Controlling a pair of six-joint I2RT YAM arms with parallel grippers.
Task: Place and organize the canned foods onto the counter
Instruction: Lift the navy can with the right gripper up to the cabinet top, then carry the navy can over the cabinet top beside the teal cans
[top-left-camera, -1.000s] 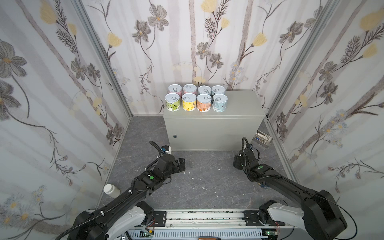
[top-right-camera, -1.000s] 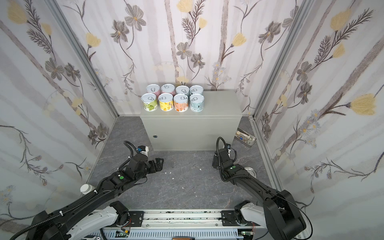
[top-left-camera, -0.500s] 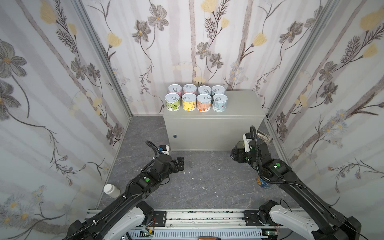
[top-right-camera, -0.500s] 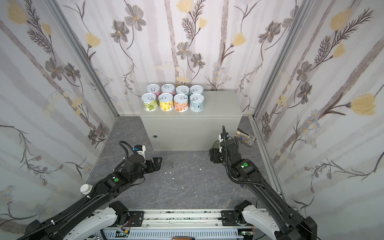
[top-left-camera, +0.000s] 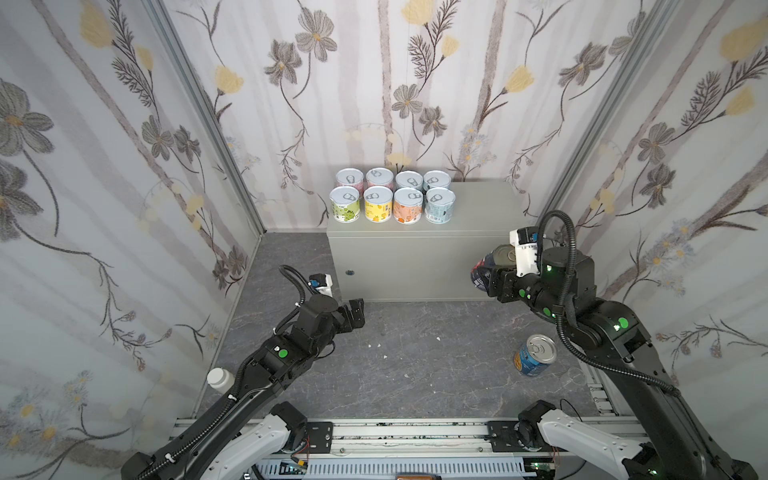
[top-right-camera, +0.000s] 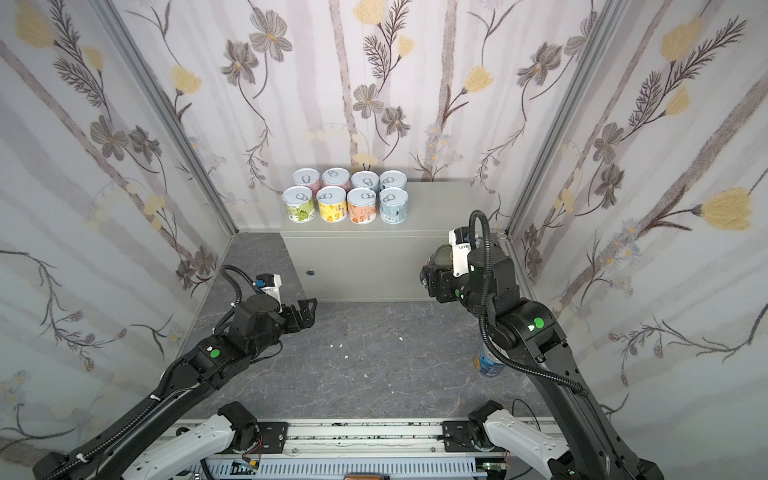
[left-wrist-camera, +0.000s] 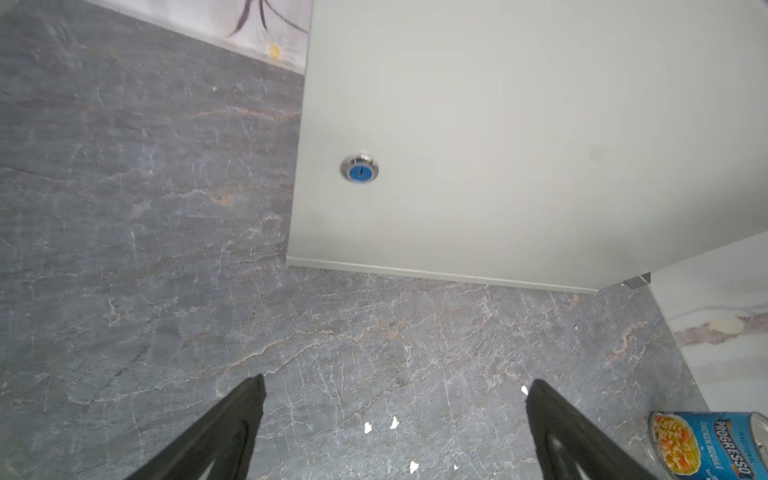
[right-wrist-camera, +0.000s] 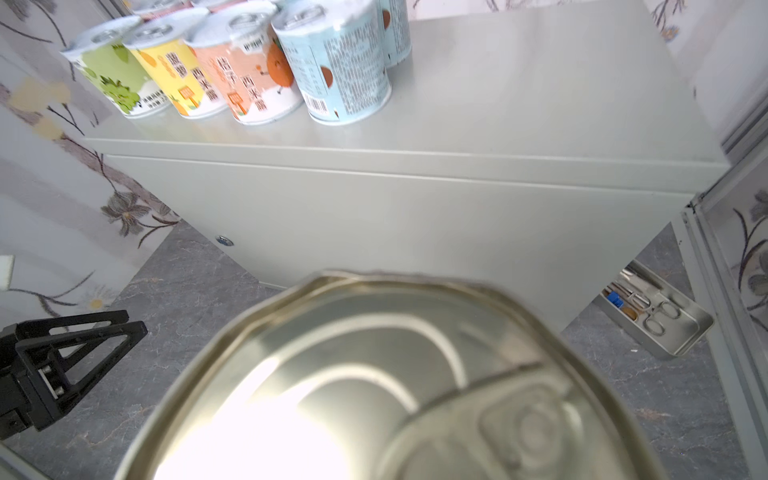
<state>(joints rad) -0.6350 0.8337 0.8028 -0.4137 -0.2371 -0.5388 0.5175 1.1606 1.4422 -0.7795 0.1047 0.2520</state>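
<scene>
The right gripper (top-left-camera: 495, 277) clasped a tall dark navy metal can (top-left-camera: 503, 254), lid up; the bare top of the pale grey-green metal counter (top-left-camera: 482, 208) lay above and ahead of it; the left gripper (top-left-camera: 355, 314) gaped empty, farther off

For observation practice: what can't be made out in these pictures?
- Navy can: label unreadable, partly under right gripper in both top views; right wrist view shows only its lid.
- Blue can: behind right arm in a top view; cut off in left wrist view.
- Back cans: labels mostly hidden by front cans.
</scene>
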